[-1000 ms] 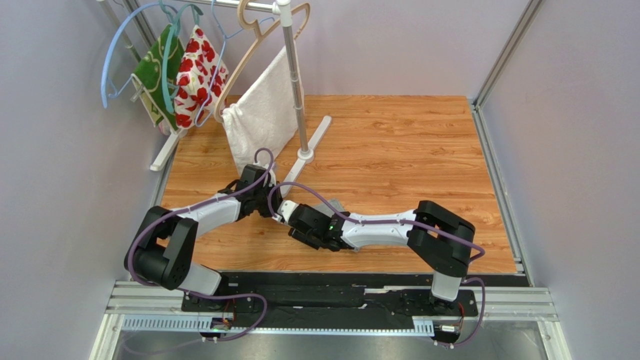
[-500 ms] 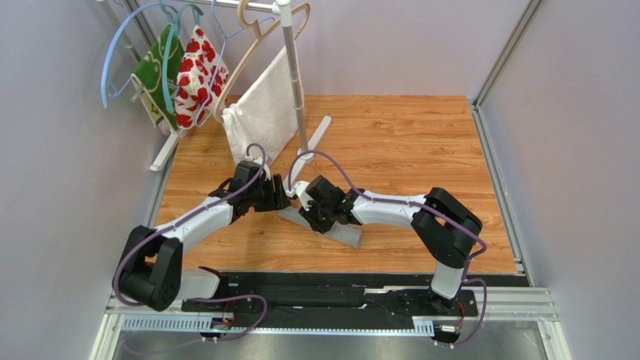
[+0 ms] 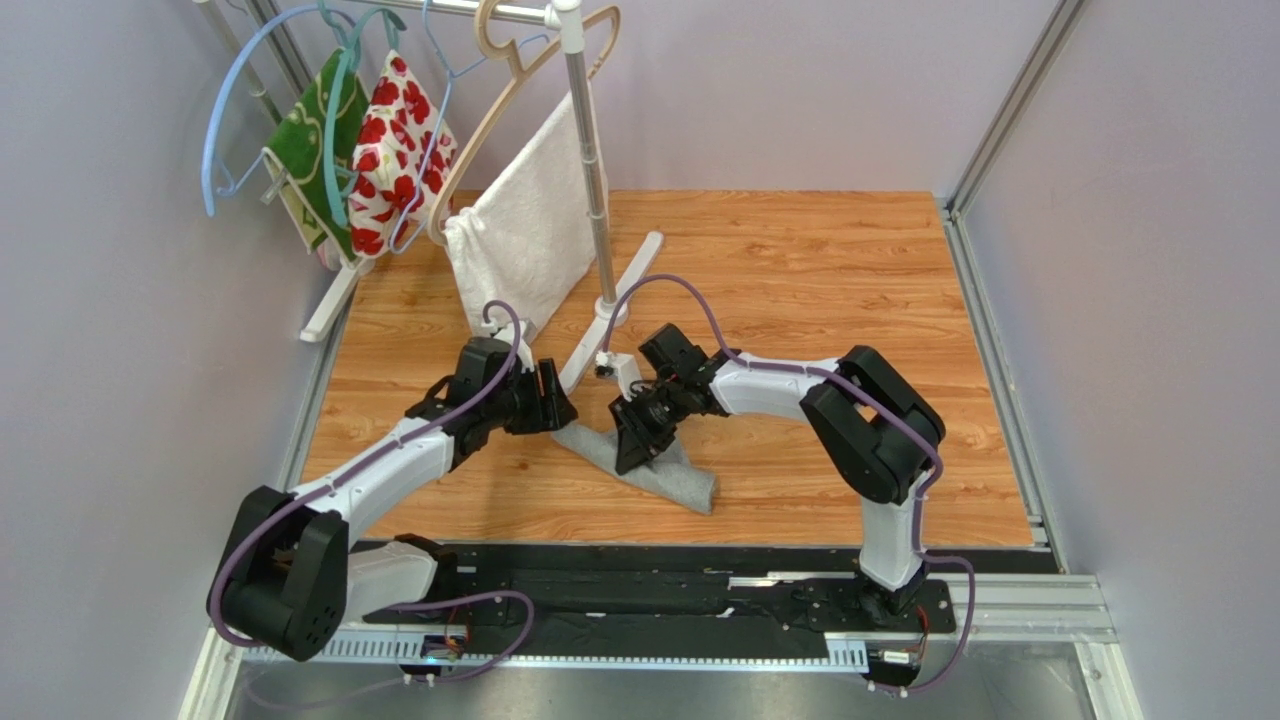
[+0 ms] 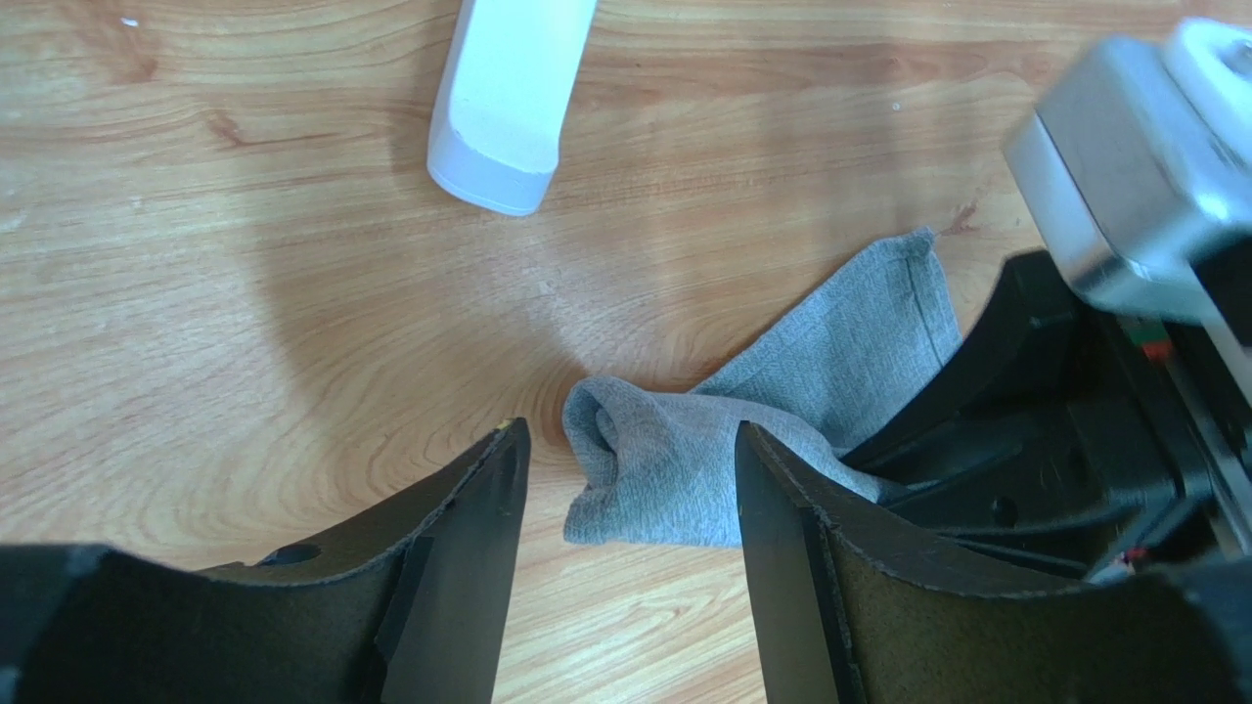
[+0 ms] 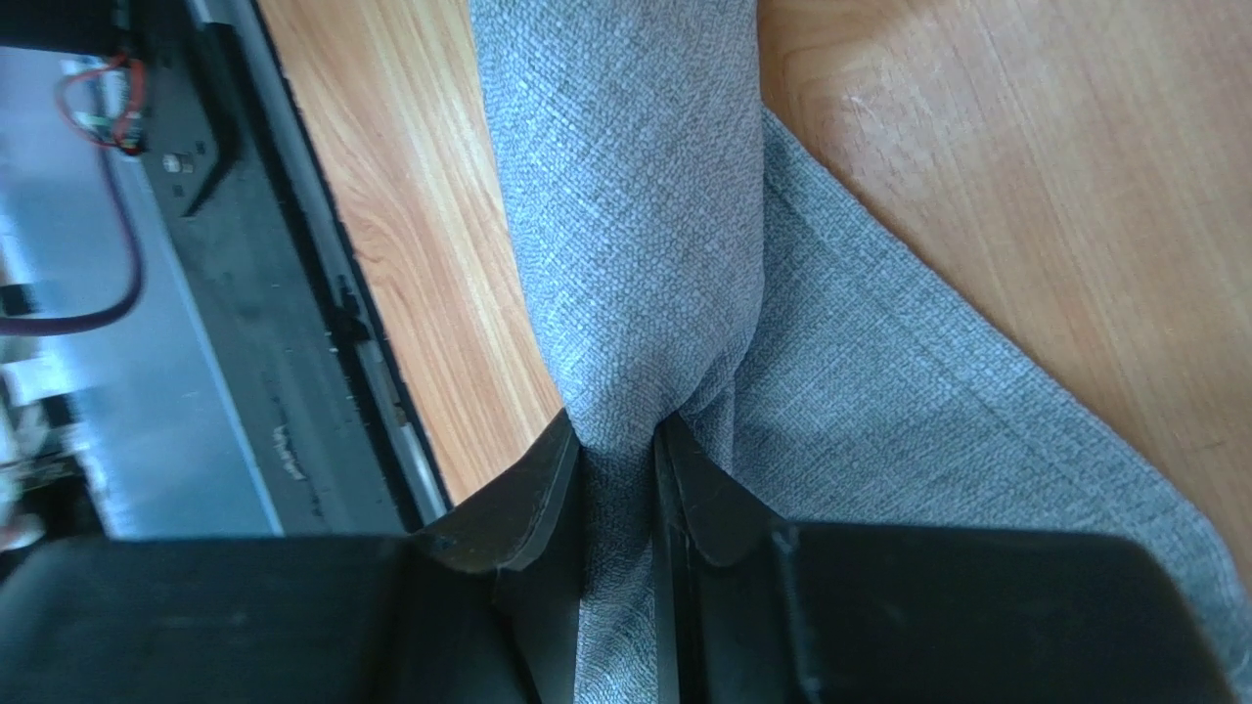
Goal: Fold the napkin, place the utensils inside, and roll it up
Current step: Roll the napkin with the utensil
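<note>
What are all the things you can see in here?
napkin: one, grey, bunched mid-table
towel: one, white, hanging on the rack
flowered cloth: one, red on white, on a hanger
green cloth: one, beside the flowered one
hangers: several, blue, teal, beige, on the rack
rack: one, silver pole, far left
table: one, wooden
left gripper: black, open, at the napkin's end
right gripper: black, shut on the napkin

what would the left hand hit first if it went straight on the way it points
Likely the bunched end of the grey napkin, lying just ahead between the open fingers of the left hand, though depth is unclear.
</note>
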`<state>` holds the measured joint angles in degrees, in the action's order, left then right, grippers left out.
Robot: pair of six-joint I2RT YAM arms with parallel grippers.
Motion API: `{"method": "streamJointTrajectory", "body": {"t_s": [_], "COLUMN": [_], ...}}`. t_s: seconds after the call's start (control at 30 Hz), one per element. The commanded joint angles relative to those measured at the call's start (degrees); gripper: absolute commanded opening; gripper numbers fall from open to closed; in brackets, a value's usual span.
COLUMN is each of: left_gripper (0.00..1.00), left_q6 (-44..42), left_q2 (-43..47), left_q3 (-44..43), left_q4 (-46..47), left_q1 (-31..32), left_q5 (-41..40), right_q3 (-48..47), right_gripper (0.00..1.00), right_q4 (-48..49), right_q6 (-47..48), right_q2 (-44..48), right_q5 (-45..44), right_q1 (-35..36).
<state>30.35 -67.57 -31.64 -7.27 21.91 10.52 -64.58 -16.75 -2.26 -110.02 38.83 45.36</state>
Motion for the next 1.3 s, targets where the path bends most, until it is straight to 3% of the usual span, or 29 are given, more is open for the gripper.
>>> {"method": "streamJointTrajectory", "body": {"t_s": [0.0, 0.17, 0.33, 0.37, 0.4, 0.43, 0.5, 0.53, 0.6, 0.73, 0.97, 1.07, 1.27], "left_gripper": [0.61, 0.6, 0.5, 0.44, 0.3, 0.23, 0.04, 0.0, 0.0, 0.0, 0.0, 0.0, 0.0], "left_q6": [0.23, 1.38, 2.43, 2.52, 2.52, 2.52, 2.35, 2.17, 1.56, 0.94, 0.42, 0.06, -0.03], "left_q2": [0.6, -0.98, -4.41, -4.67, -4.85, -5.2, -5.64, -6.34, -7.22, -10.56, -14.87, -16.01, -17.15], "left_q3": [1.14, 3.07, 3.77, 3.86, 3.86, 3.78, 2.82, 2.29, 0.54, -2.28, -6.85, -7.65, -8.35], "left_q4": [4.01, 6.91, 10.6, 10.96, 11.13, 11.22, 10.52, 9.21, 7.98, 4.82, 1.12, 0.06, -0.55], "left_q1": [-0.2, -0.2, -0.12, -0.2, -0.2, -0.2, -0.2, -0.2, -0.2, -0.2, -0.2, -0.2, -0.2], "left_q5": [2.92, 4.59, 7.14, 7.23, 7.14, 7.05, 6.18, 5.83, 5.56, 6.09, 5.74, 5.74, 6.0], "right_q3": [0.42, -0.99, -1.87, -1.96, -2.04, -2.13, -2.39, -2.66, -3.1, -3.54, 0.4, 1.64, 1.3], "right_gripper": [0.16, 0.16, 0.18, 0.2, 0.21, 0.23, 0.33, 0.37, 0.46, 0.51, 0.53, 0.53, 0.54], "right_q4": [-5.22, -5.13, -5.13, -5.22, -5.13, -5.22, -5.39, -5.48, -5.66, -5.93, -3.99, -2.67, -1.79], "right_q6": [-1.96, -2.31, -2.48, -2.48, -2.66, -2.75, -3.71, -4.41, -6.26, -8.72, -4.69, -2.23, 1.38], "right_q2": [-5.64, -8.63, -9.78, -9.69, -9.52, -8.82, -7.5, -5.75, -3.72, 4.69, 14.21, 14.22, 9.13], "right_q5": [5.37, 8.36, 9.77, 9.86, 9.95, 10.04, 9.6, 9.34, 7.85, 0.39, -32.44, -43.61, -52.79], "right_q1": [-1.59, -3.0, -4.14, -4.32, -4.58, -4.67, -5.2, -5.46, -5.9, -5.29, 6.39, 12.28, 18.35]}}
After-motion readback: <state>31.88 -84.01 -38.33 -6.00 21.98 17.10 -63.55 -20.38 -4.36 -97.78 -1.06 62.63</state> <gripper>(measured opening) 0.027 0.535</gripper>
